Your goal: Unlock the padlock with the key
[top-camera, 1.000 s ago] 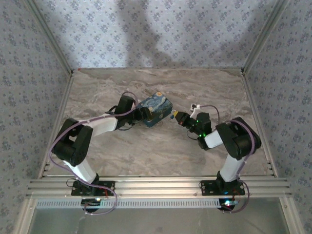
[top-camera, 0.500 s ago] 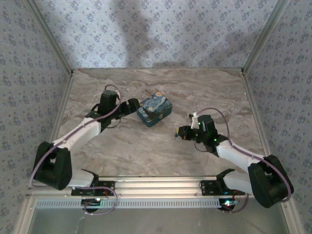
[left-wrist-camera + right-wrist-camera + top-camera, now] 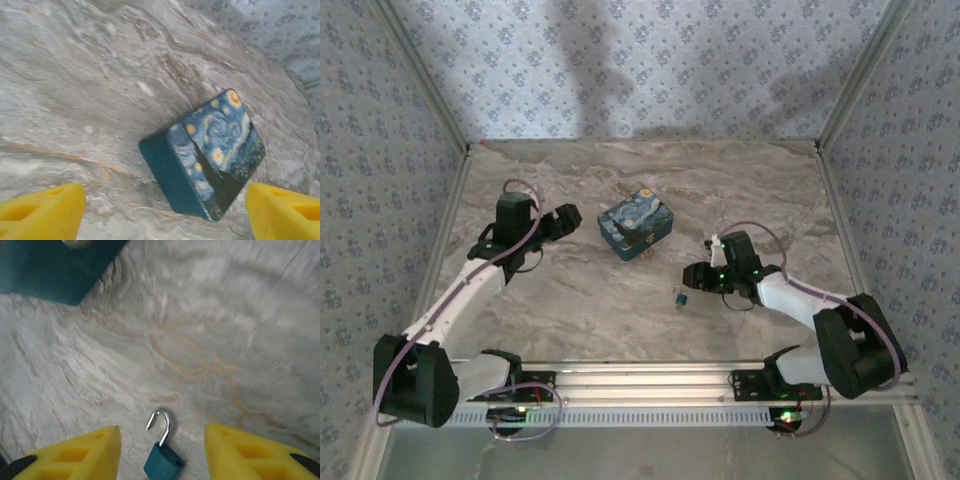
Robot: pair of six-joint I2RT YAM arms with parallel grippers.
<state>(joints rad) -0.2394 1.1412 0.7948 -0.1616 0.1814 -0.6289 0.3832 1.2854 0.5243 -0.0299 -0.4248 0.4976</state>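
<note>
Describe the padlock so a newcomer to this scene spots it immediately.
On the marble tabletop, look right of centre, just off the right gripper. The padlock lies there: a tiny teal body with an open silver shackle, far smaller than the painted night-sky box farther back.

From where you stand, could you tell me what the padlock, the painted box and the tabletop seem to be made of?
Padlock: bright curved shackle, likely polished metal; teal matte body, painted or plastic-coated. Painted box: smooth printed surface with slight sheen, perhaps tin or card. Tabletop: grey-veined marble look, possibly a laminate.
</note>
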